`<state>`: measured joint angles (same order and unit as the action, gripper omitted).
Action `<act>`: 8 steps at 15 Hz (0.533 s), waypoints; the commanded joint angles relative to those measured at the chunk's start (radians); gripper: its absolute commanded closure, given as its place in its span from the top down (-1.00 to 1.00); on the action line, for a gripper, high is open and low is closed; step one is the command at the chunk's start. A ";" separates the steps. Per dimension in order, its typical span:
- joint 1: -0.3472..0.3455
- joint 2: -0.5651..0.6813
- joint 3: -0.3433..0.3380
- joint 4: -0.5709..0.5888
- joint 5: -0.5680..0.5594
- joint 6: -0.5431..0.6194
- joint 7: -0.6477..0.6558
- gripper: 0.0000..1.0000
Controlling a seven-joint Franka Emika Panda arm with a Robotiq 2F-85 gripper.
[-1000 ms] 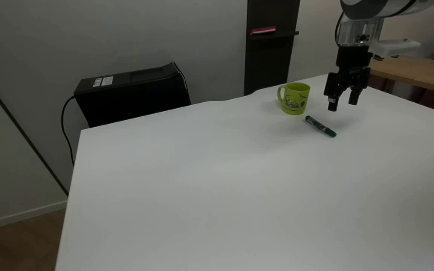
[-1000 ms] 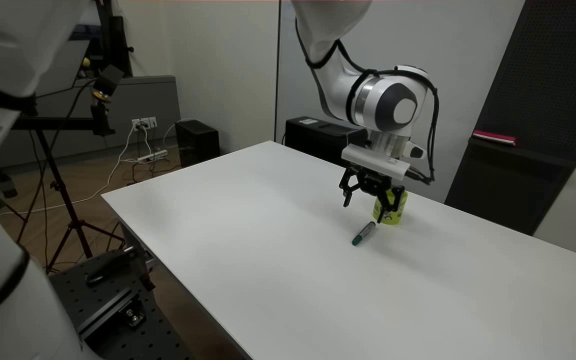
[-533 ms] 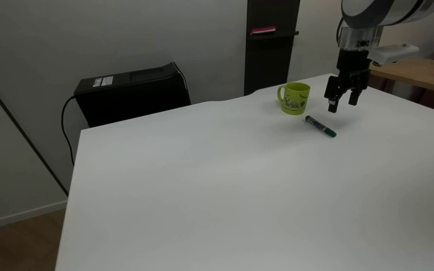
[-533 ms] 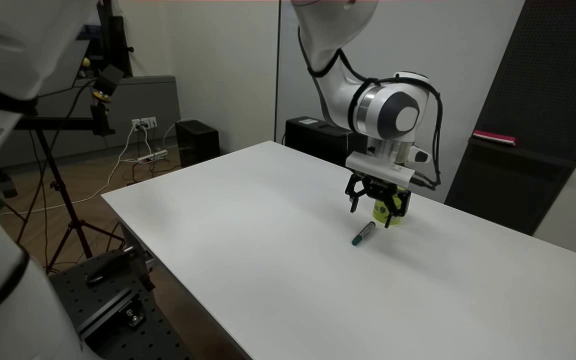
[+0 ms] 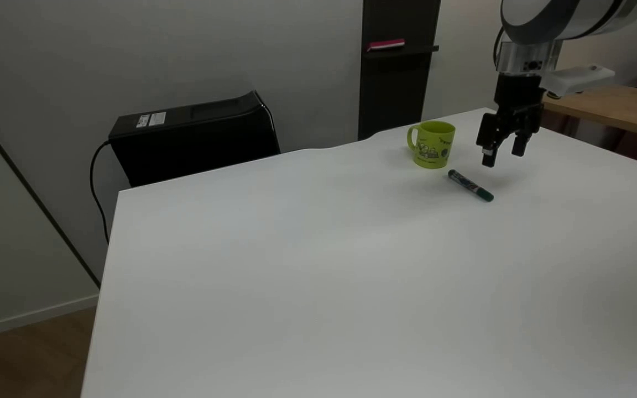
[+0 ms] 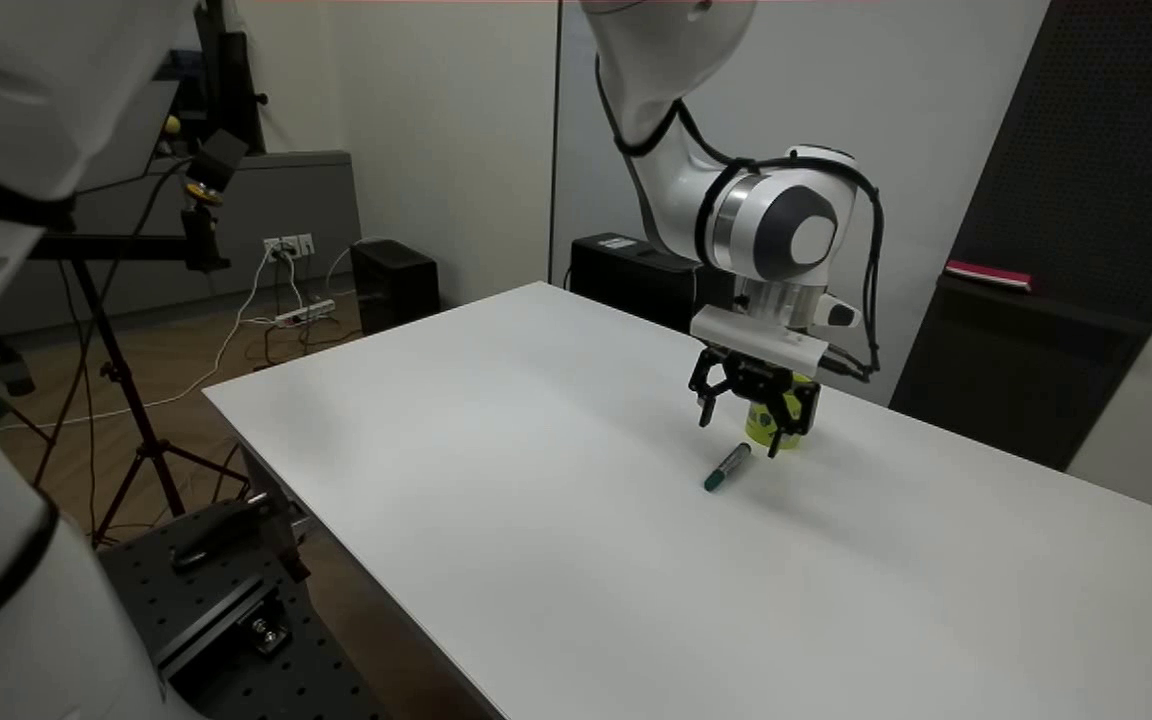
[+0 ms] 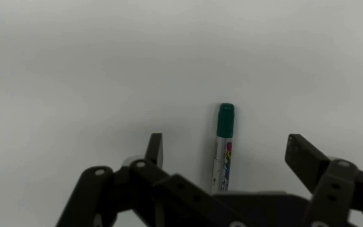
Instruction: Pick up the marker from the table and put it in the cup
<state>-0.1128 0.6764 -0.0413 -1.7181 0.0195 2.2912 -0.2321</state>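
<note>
The marker (image 5: 470, 186) lies on the white table (image 5: 296, 276), with a dark green cap and a patterned silver-white barrel. It also shows in an exterior view (image 6: 728, 467) and in the wrist view (image 7: 224, 148), where its lower end is hidden behind the gripper body. The lime-green cup (image 5: 432, 145) stands upright close beyond the marker, handle facing away from the gripper; in an exterior view the cup (image 6: 761, 426) is partly hidden by the gripper. My gripper (image 6: 739, 434) is open and empty above the table. In the wrist view the gripper (image 7: 225, 141) has the marker between its spread fingers, touching neither.
A black box-shaped appliance (image 5: 191, 135) stands behind the table's back edge. A light wooden table (image 5: 611, 108) is beyond the right edge. A dark cabinet with a red item (image 6: 988, 275) stands behind. A tripod (image 6: 131, 410) is on the floor beside the robot base.
Over the last second my gripper has lowered a little and, in an exterior view, shifted slightly right. It hardly moves in the last half second. The marker and cup have not moved.
</note>
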 commanded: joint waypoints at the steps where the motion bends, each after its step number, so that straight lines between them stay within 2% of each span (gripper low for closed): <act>1: -0.010 0.000 0.011 0.002 -0.009 -0.002 0.006 1.00; 8: 0.009 0.041 0.009 0.007 -0.021 0.044 0.030 1.00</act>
<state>-0.1087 0.6899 -0.0343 -1.7259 0.0169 2.3043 -0.2345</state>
